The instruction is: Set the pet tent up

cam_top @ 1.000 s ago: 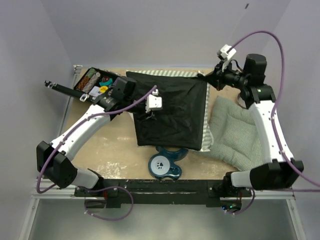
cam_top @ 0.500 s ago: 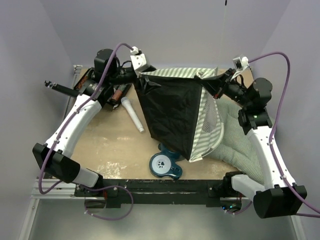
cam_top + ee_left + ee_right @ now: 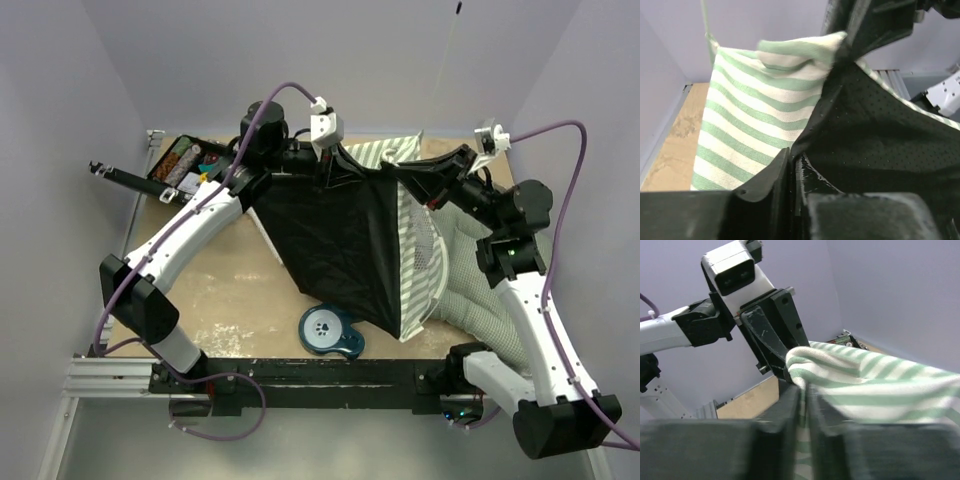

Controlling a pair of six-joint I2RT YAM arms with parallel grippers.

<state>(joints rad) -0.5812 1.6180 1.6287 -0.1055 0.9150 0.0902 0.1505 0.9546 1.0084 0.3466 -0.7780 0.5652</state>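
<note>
Purple walls [image 3: 60,150] enclose the tan surface [image 3: 230,290]; over its middle the pet tent [image 3: 345,245] hangs tilted, black floor toward the top camera. Wrist and top views show left fingers [image 3: 765,180] pinching and right fingers [image 3: 785,410] opening at its striped edge

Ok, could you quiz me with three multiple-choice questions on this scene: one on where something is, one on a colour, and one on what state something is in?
1. Where is the teal double pet-bowl stand?
A) held in a gripper
B) on the table, near its front edge
C) stacked on a shelf

2. The pet tent has stripes of:
A) green and white
B) red and black
C) blue and yellow

3. The tent is:
A) lying flat, untouched
B) packed in a bag
C) held up at its top edge by a gripper

Answers:
1 B, the top view shows it there.
2 A, both wrist views show the stripes close up.
3 C, the left gripper is shut on its fabric while the right gripper is opening.
</note>
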